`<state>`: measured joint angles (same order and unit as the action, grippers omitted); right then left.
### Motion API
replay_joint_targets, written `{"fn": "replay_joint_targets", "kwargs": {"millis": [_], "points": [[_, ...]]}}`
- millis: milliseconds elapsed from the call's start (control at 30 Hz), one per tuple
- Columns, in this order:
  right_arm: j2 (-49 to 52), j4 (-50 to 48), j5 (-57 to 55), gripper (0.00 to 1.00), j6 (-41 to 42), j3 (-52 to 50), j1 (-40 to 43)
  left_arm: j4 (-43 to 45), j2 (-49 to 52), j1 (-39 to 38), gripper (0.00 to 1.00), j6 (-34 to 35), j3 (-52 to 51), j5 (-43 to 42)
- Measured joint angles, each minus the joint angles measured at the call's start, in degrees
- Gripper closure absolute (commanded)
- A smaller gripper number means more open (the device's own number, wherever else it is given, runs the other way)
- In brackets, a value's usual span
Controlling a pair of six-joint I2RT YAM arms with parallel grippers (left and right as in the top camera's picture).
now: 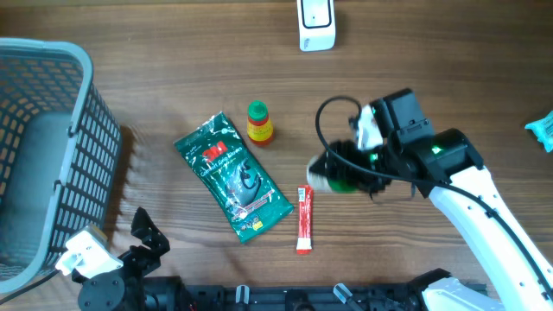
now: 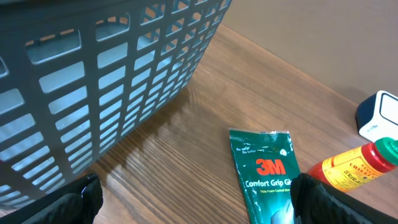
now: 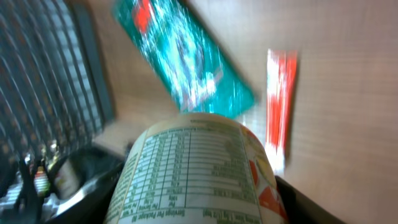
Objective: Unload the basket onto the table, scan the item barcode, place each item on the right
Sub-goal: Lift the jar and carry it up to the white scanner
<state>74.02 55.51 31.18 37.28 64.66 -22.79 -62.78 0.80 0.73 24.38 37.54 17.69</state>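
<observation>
My right gripper (image 1: 342, 174) is shut on a round green-and-white container (image 1: 333, 176), held on its side well above the table, right of centre. In the right wrist view the container (image 3: 194, 168) fills the space between the fingers and turns its nutrition table to the camera; I see no barcode. The white scanner (image 1: 316, 24) stands at the far edge, well beyond the container. My left gripper (image 1: 149, 240) rests at the near left corner, open and holding nothing, with bare wood between its fingers (image 2: 74, 202).
A green 3M packet (image 1: 233, 177) lies mid-table beside a small sauce bottle (image 1: 259, 123). A red sachet (image 1: 305, 218) lies near the front edge. A grey basket (image 1: 43, 147) fills the left side. A teal packet (image 1: 543, 128) sits at the right edge.
</observation>
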Motion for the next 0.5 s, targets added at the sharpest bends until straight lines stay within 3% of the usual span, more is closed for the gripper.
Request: {"fn": "replay_joint_targets", "kwargs": {"millis": [67, 300, 500], "points": [[0.00, -9.38, -7.08, 0.30, -0.79, 0.13, 0.00, 0.04, 0.00, 0.00, 0.00, 0.00, 0.00, 0.00], [3.39, -33.03, -30.25, 0.35, -6.36, 0.17, 0.00, 0.04, -0.02, 0.00, 0.00, 0.00, 0.00, -0.02], [17.92, -59.19, -38.60, 0.35, -18.97, 0.31, 0.00, 0.09, 0.00, 0.00, 0.00, 0.00, 0.00, 0.00]]}}
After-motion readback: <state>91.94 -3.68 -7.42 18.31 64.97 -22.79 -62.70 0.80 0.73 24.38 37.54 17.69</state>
